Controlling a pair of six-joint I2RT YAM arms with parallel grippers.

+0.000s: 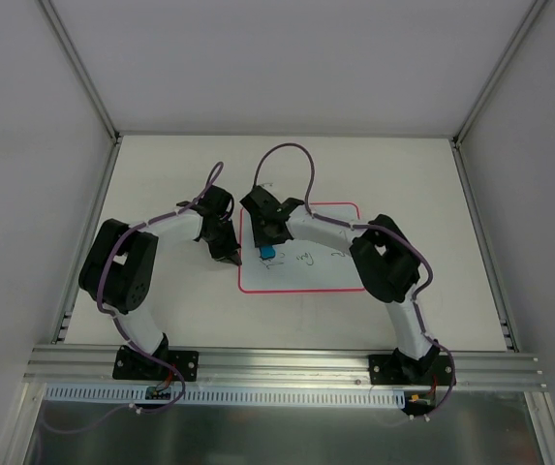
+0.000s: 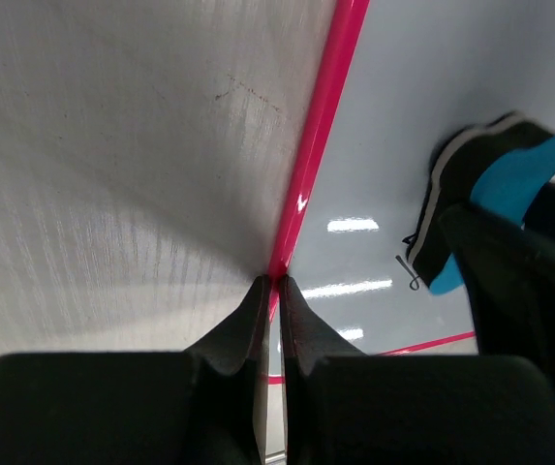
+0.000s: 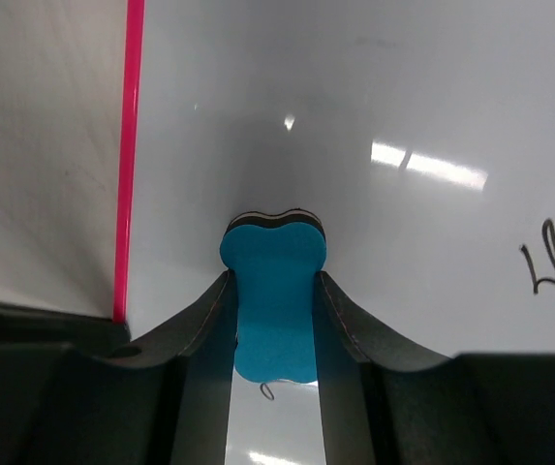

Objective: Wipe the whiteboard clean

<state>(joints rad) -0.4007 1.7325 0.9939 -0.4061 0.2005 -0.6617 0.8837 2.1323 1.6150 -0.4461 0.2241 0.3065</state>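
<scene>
We see the whiteboard (image 1: 301,279) lying flat near the middle of the table (image 1: 161,184), a little toward 3 o'clock, with its pink rim (image 2: 321,126) all round. Dark scribbles (image 3: 553,260) cross its middle band. Near the board's 9 o'clock edge the blue eraser (image 3: 272,291) meets the white surface dark side down. The right gripper (image 3: 274,278) pinches it, jaws parted only by the block's width. Just at 9 o'clock of that, the left gripper (image 2: 274,283) has its fingers closed on the board's pink rim, tips down.
</scene>
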